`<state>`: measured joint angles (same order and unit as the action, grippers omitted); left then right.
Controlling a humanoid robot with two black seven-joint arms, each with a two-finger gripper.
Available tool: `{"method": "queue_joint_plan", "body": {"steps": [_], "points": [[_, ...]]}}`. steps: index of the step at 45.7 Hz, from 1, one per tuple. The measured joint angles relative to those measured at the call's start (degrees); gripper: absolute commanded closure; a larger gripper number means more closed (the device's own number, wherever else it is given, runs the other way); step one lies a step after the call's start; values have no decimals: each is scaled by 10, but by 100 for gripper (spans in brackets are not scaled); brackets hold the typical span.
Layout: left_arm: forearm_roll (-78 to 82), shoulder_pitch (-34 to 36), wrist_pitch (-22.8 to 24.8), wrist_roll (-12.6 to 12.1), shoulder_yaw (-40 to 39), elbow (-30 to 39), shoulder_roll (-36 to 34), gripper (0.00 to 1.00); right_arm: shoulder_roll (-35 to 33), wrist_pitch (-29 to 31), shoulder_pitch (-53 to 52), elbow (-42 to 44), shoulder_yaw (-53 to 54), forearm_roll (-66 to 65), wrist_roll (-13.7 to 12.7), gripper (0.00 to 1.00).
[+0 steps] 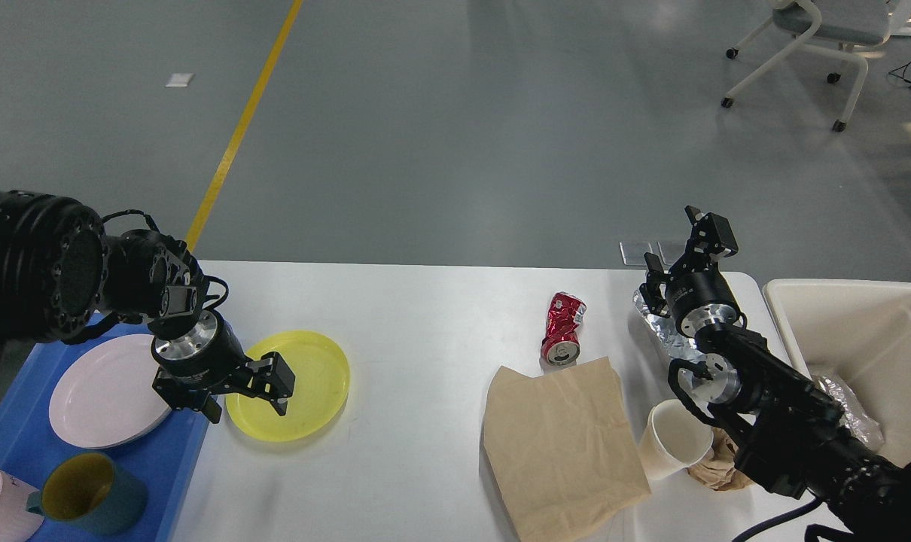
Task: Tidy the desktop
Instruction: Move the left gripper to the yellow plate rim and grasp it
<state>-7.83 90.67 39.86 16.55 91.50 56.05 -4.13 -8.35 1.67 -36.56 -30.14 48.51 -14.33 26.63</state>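
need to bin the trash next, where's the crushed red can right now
In the head view the crushed red can lies on its side on the white table, right of centre, just beyond the brown paper bag and left of the right gripper.

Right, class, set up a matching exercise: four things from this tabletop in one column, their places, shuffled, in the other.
1. crushed red drinks can
2. round pale pink plate
3. white paper cup
4. round yellow plastic plate

A. in the blue plastic tray
B. under the open left gripper
C. just beyond the brown paper bag
D. right of the bag, on its side

Pairs: 1-C, 2-A, 3-D, 4-B
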Motion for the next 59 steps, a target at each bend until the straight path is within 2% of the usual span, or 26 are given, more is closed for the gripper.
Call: {"method": "queue_joint_plan", "body": {"steps": [6,10,29,47,59], "points": [[-53,-38,-17,-31,-2,-13,-1,11,0,0,0,0,0,0,0,0],[-78,-51,-30,-42,-2,-17,-2,11,0,0,0,0,0,0,0,0],[-139,-93,-95,-56,-8,-22,-8,14,0,0,0,0,0,0,0,0],[-139,-153,-104,-124,-72,-78,-37,14,0,0,0,0,0,0,0,0],[-139,-162,-104,-129,-83,-95,-44,17,0,0,0,0,0,0,0,0]]}}
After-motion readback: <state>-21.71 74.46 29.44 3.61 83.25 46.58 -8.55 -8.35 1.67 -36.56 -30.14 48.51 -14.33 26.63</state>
